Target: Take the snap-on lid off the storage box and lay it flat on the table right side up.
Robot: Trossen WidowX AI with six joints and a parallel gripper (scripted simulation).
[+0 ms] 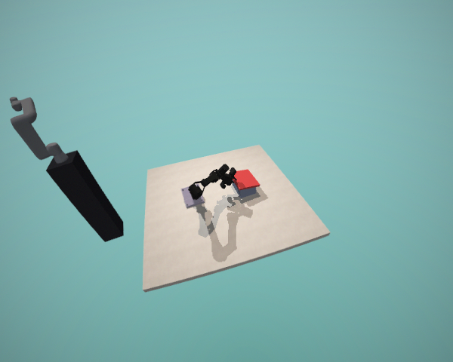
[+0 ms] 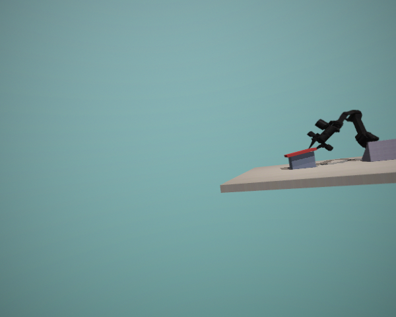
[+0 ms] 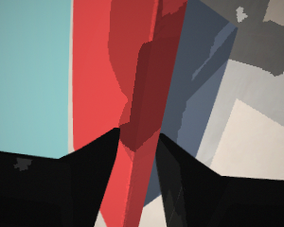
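A red lid [image 1: 246, 178] [image 2: 299, 152] [image 3: 92, 80] sits tilted on the blue-grey storage box [image 1: 247, 191] [image 2: 302, 161] [image 3: 199, 109]. The lid's edge nearest the arm is raised and its far edge rests on the box. My gripper [image 1: 231, 179] [image 2: 315, 147] [image 3: 137, 135] is shut on the lid's raised near edge. In the wrist view the two black fingers clamp the lid's rim, with the box below it to the right. The box stands on the beige table [image 1: 257, 234] [image 2: 327, 177].
The arm's grey mounting base [image 1: 189, 197] [image 2: 384, 150] stands on the table behind the gripper. A black pillar [image 1: 84, 194] with a grey jointed arm stands off the table to the left. The table edge lies just beyond the box in the side view.
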